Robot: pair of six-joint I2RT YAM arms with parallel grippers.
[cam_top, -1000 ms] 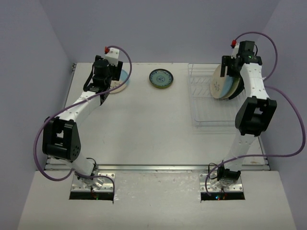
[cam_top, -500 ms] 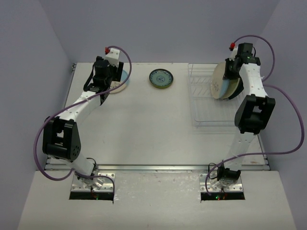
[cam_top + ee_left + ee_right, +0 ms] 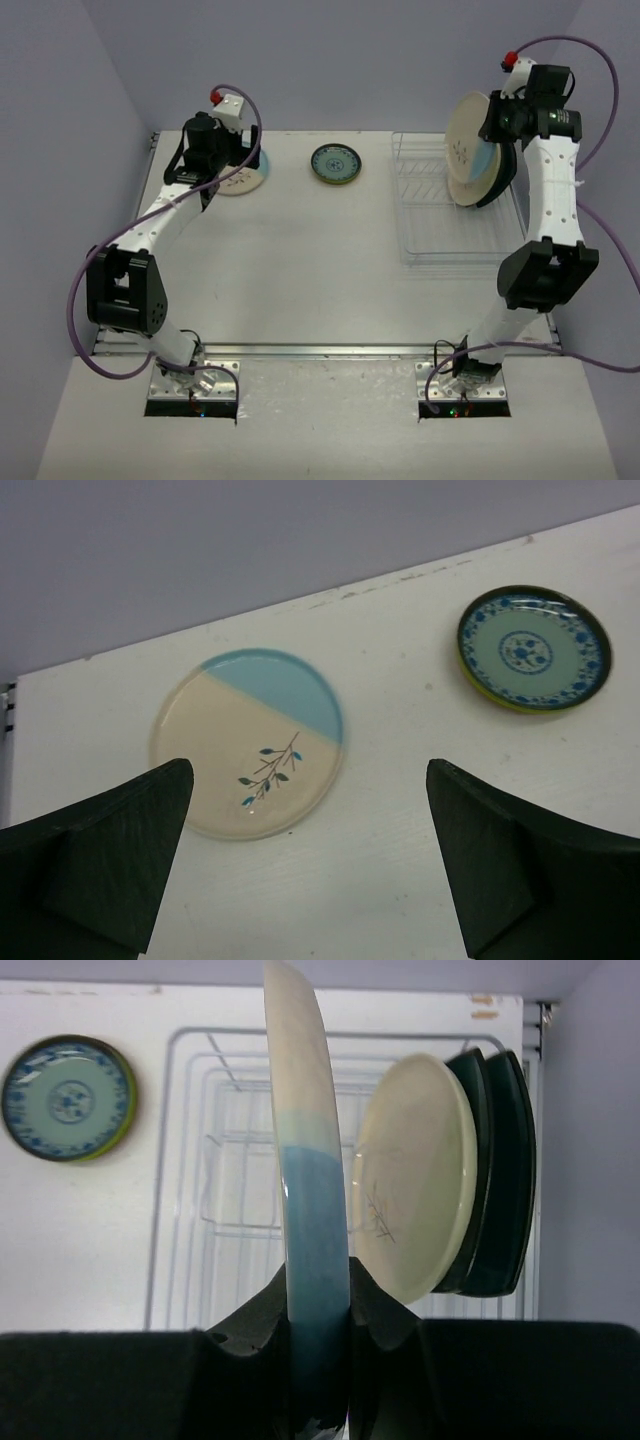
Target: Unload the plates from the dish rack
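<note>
My right gripper (image 3: pixel 318 1310) is shut on the lower rim of a cream and light-blue plate (image 3: pixel 305 1160), held edge-on above the white wire dish rack (image 3: pixel 230 1160). In the top view this plate (image 3: pixel 466 132) hangs clear of the rack (image 3: pixel 430 215), beside the right gripper (image 3: pixel 492 128). A cream plate (image 3: pixel 415 1180) and two dark-teal plates (image 3: pixel 500 1170) stand in the rack's slots. My left gripper (image 3: pixel 308 815) is open and empty over another cream and blue plate (image 3: pixel 248 742), which lies flat on the table. A small teal-patterned plate (image 3: pixel 534 648) lies to its right.
Grey walls close in the white table (image 3: pixel 300 260) at the back and both sides. The rack takes up the back right corner. The patterned plate (image 3: pixel 336 164) and the flat cream plate (image 3: pixel 245 180) lie along the back edge.
The right gripper shut on the cream and blue plate and lifted it up out of the rack. The left gripper opened wider above the plate on the table.
</note>
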